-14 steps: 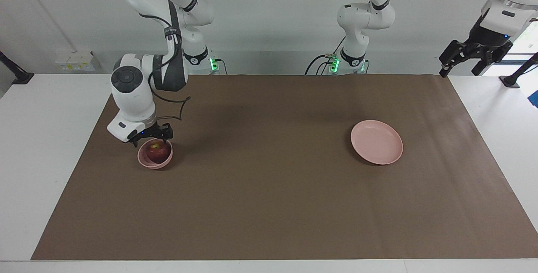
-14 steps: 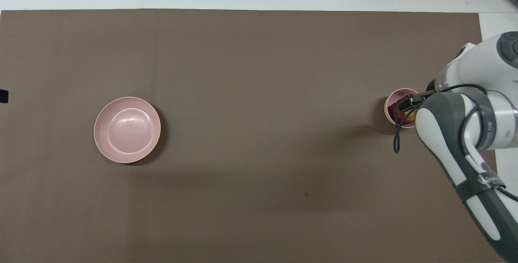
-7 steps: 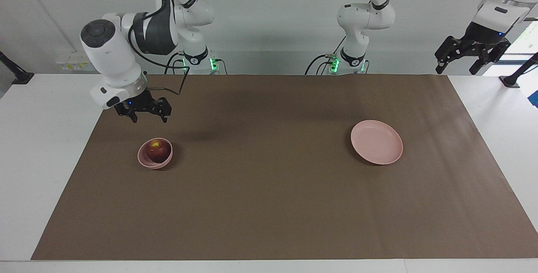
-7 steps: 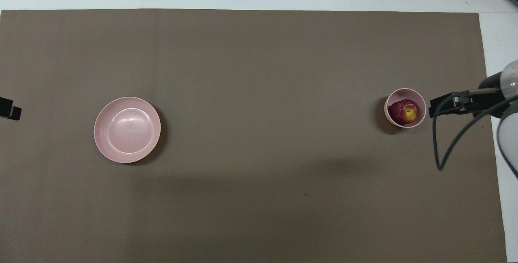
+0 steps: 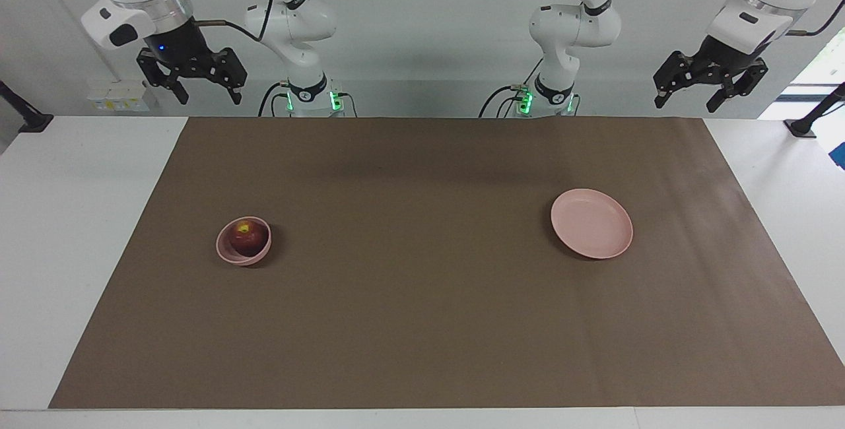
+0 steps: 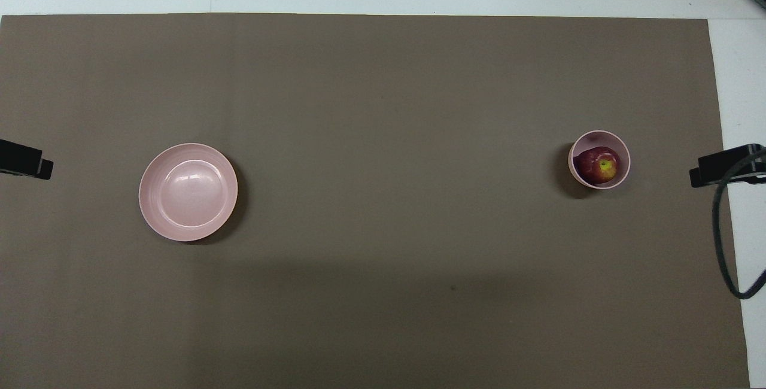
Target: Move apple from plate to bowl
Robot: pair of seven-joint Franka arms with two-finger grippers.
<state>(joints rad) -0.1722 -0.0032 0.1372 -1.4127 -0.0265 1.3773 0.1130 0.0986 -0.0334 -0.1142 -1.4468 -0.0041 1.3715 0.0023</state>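
The dark red apple (image 5: 247, 236) lies in the small deep pink bowl (image 5: 226, 254), toward the right arm's end of the table. It also shows in the bowl (image 6: 593, 137) in the overhead view (image 6: 597, 166). The wide pink plate (image 5: 591, 224) (image 6: 188, 191) lies bare toward the left arm's end. My right gripper (image 5: 208, 96) is open and empty, raised high near the mat's right side edge, well apart from the bowl. My left gripper (image 5: 686, 104) is open and empty, raised high near the mat's left side edge.
A brown mat (image 5: 422, 323) covers most of the white table (image 5: 66, 231). Only the two grippers' tips show at the side edges of the overhead view, the right one's (image 6: 718, 169) with a hanging cable.
My right gripper has let go of the apple in the bowl, then risen and moved out toward the mat's side edge. The left gripper has shifted a little. The apple, bowl and plate stay put.
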